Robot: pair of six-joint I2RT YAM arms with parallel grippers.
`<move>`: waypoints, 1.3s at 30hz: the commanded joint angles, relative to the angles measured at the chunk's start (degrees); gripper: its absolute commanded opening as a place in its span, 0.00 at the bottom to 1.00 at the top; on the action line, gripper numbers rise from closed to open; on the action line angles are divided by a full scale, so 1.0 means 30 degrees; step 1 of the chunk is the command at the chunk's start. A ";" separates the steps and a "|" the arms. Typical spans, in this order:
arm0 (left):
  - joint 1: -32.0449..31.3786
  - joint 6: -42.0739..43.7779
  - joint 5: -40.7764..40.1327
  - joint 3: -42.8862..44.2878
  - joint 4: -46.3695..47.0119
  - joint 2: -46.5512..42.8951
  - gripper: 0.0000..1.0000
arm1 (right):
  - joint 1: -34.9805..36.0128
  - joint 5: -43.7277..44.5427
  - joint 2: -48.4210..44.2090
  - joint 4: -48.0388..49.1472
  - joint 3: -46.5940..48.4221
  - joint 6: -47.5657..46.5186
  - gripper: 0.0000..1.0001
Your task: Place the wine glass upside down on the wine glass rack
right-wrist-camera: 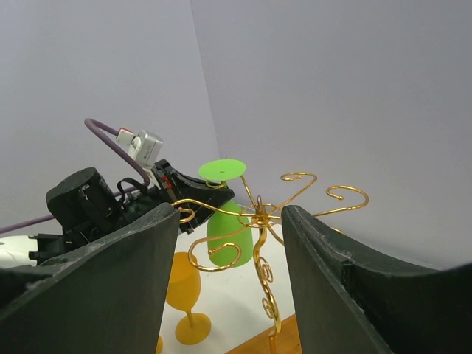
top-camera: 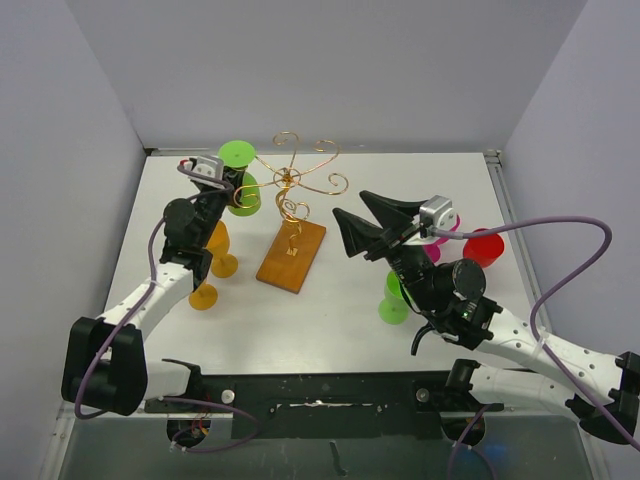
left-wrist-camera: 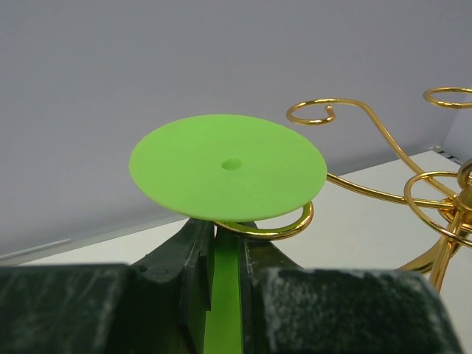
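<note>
The inverted green wine glass [left-wrist-camera: 228, 166] was clamped at its stem by the left gripper [left-wrist-camera: 225, 247], above a scroll of the wine glass rack [top-camera: 291, 256]. The right gripper [top-camera: 349, 203] was spread apart.

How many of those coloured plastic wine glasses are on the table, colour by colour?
Green plastic wine glasses: 2
Orange plastic wine glasses: 2
Pink plastic wine glass, partly hidden: 1
Red plastic wine glass: 1
Total: 6

Six glasses [top-camera: 238, 154] (two green, two orange), one rack [top-camera: 291, 256]
</note>
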 commanded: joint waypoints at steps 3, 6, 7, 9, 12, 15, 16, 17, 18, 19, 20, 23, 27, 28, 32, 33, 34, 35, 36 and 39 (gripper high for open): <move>0.0082 -0.0451 -0.0653 -0.0679 0.2889 -0.0756 0.00 | -0.0052 -0.0209 -0.0462 0.1054 -0.0018 0.0169 0.58; 0.0060 -0.0832 -0.0443 -0.1445 0.3325 -0.1479 0.00 | -0.0059 -0.0198 -0.0476 0.1028 -0.0071 0.0242 0.58; 0.0053 -0.0955 -0.0445 -0.1677 0.3454 -0.1679 0.00 | -0.0072 -0.0205 -0.0469 0.1039 -0.0074 0.0261 0.58; 0.0038 -0.1169 -0.0506 -0.2215 0.3601 -0.2040 0.00 | -0.0065 -0.0262 -0.0442 0.1043 -0.0079 0.0294 0.58; 0.0032 -0.1449 0.0079 -0.2564 0.4068 -0.2143 0.00 | -0.0059 -0.0291 -0.0378 0.1046 -0.0075 0.0390 0.58; 0.0004 -0.1455 0.1283 -0.2703 0.3873 -0.2219 0.00 | -0.0053 -0.0317 -0.0353 0.0955 -0.0021 0.0439 0.58; 0.0013 -0.1468 0.1540 -0.2801 0.3834 -0.2258 0.00 | -0.0059 -0.0296 -0.0377 0.0909 -0.0046 0.0495 0.58; 0.0003 -0.1455 0.1733 -0.2898 0.3730 -0.2307 0.00 | -0.0067 -0.0239 -0.0384 0.0859 -0.0042 0.0531 0.58; 0.0001 -0.1439 0.1845 -0.2979 0.3449 -0.2346 0.00 | -0.0071 -0.0206 -0.0403 0.0758 -0.0048 0.0586 0.58; 0.0001 -0.1390 0.1910 -0.2997 0.3151 -0.2391 0.00 | -0.0061 -0.0129 -0.0416 0.0657 -0.0049 0.0615 0.58; 0.0027 -0.1321 0.1970 -0.3014 0.2828 -0.2434 0.02 | -0.0052 -0.0042 -0.0414 0.0495 -0.0035 0.0663 0.58; 0.0016 -0.1216 0.2003 -0.3152 0.2155 -0.2749 0.12 | -0.0059 0.0228 -0.0496 -0.0263 -0.0013 0.0846 0.58; 0.0010 -0.1227 0.1369 -0.3441 0.1212 -0.3537 0.30 | -0.0068 0.0587 -0.0666 -0.1780 0.0053 0.1526 0.59; 0.0002 -0.1235 0.1100 -0.3505 0.0875 -0.3880 0.33 | -0.0057 0.0670 -0.0705 -0.2267 0.0088 0.1696 0.59; 0.0034 -0.1423 -0.0061 -0.3723 -0.0434 -0.4814 0.46 | -0.0060 0.0895 -0.0869 -0.4033 0.0232 0.2342 0.59; 0.0031 -0.1426 -0.0093 -0.3756 -0.0748 -0.5069 0.48 | -0.0067 0.0990 -0.0881 -0.4493 0.0304 0.2442 0.59; 0.0031 -0.1432 -0.0112 -0.3812 -0.1073 -0.5361 0.49 | -0.0068 0.1103 -0.0912 -0.4983 0.0471 0.2580 0.59; 0.0032 -0.1407 -0.0180 -0.3874 -0.1435 -0.5647 0.49 | -0.0064 0.1196 -0.0923 -0.5469 0.0627 0.2677 0.59; 0.0031 -0.1396 -0.0390 -0.3966 -0.1825 -0.5990 0.49 | -0.0075 0.1372 -0.0928 -0.6010 0.0753 0.2840 0.59; 0.0045 -0.1381 -0.1323 -0.4315 -0.3181 -0.7208 0.49 | -0.0088 0.1962 -0.0859 -0.7799 0.1190 0.3392 0.59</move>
